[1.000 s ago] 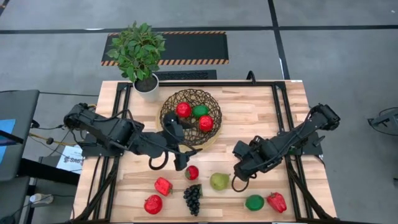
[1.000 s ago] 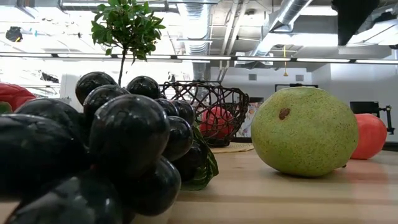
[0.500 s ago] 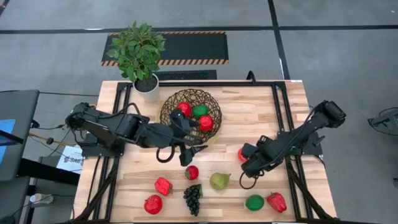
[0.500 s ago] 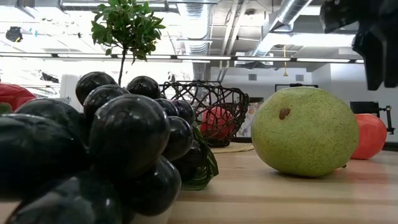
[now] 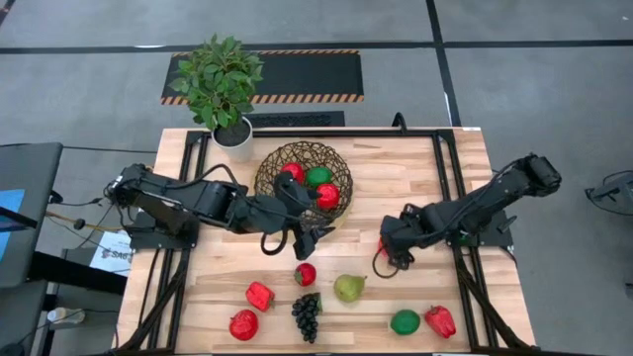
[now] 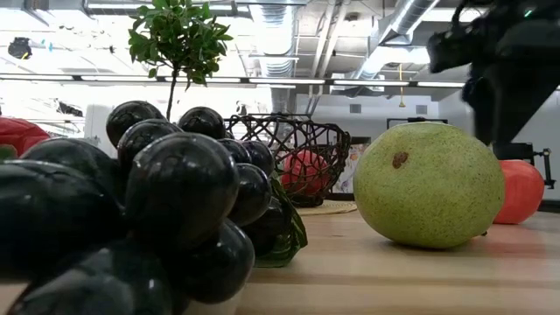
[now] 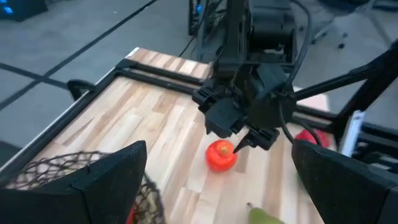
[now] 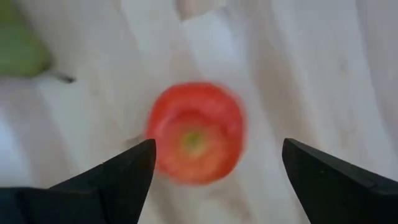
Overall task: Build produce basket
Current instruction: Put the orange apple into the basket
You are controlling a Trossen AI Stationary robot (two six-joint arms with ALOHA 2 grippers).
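The dark woven basket [image 5: 304,184] sits at the table's far middle and holds two red pieces and one green piece. My right gripper [image 5: 387,253] is open and hovers over a red tomato [image 8: 196,132], which lies on the wood between its fingers and apart from them. My left gripper [image 5: 312,237] is open just near of the basket and holds nothing. Along the near edge lie a small red fruit [image 5: 306,274], a pear [image 5: 348,288], a grape bunch [image 5: 306,314], a red pepper [image 5: 259,296], a strawberry [image 5: 243,324], a green piece [image 5: 405,321] and another red piece [image 5: 440,320].
A white pot with a leafy plant [image 5: 226,89] stands at the far left corner, close to the basket. Black frame rails [image 5: 445,188] run along the table's sides. Bare wood lies between the basket and the right rail.
My right gripper has moved from beside the pear toward the far edge and now stands over the tomato, which its arm hid before. My left gripper has drifted toward the table's right and slightly toward the far edge, staying open. No produce has moved.
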